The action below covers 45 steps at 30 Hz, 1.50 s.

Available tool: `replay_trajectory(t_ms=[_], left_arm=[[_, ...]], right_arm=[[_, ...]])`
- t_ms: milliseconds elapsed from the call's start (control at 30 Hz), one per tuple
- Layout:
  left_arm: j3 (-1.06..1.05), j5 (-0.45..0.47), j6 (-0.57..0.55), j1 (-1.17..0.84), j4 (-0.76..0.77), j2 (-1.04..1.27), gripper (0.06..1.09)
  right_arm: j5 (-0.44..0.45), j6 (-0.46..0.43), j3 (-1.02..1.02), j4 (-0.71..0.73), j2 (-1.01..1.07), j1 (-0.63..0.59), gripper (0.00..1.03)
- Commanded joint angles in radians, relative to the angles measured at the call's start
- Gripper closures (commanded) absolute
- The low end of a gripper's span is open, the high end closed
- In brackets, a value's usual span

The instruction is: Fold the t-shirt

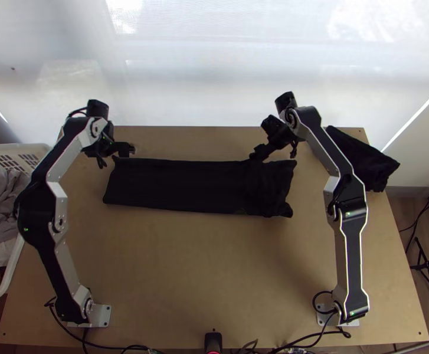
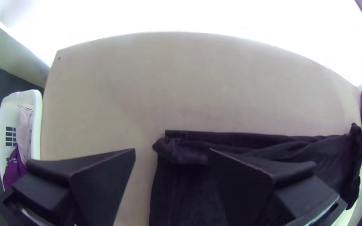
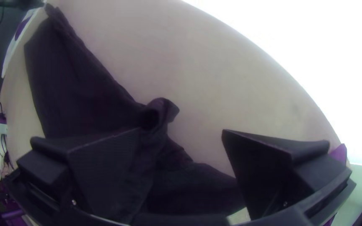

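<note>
- Top view: find the black t-shirt (image 1: 184, 184) lying as a long strip across the worktop (image 1: 214, 265); expect light, limp fabric. Avoid the dark cloth (image 1: 379, 168) behind the right arm (image 1: 350, 236).
- Left wrist view: note left end effector (image 2: 172, 149) wide open, empty; pinch the rumpled corner (image 2: 183, 154).
- Right wrist view: note right end effector (image 3: 181, 129) wide open, empty; grip below the raised tuft (image 3: 164, 106), catching every layer.

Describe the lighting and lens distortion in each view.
Top view: glare patches on the white backdrop beyond the wooden table; black T-shirt too dark for much detail. Left wrist view: backdrop blown out, table's far edge bowed. Right wrist view: backdrop blown out, table edge curved.
</note>
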Motion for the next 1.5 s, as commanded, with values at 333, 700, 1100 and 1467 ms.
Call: replay_trajectory(t_ms=[333, 700, 1100, 1467], left_arm=[[-0.215, 0.042, -0.059, 0.021, -0.139, -0.228, 0.12], [-0.218, 0.025, -0.073, -0.016, -0.053, -0.149, 0.12], [-0.184, 0.004, -0.073, -0.026, -0.024, -0.067, 0.12], [-0.186, -0.009, -0.073, -0.028, -0.016, -0.032, 0.12]], right_arm=[[-0.060, 0.101, -0.079, -0.052, -0.300, 0.061, 0.04], [-0.060, 0.081, -0.498, 0.115, -0.393, 0.104, 0.04], [-0.058, 0.087, -0.652, 0.219, -0.416, 0.101, 0.04], [-0.056, 0.086, -0.681, 0.238, -0.410, 0.103, 0.04]])
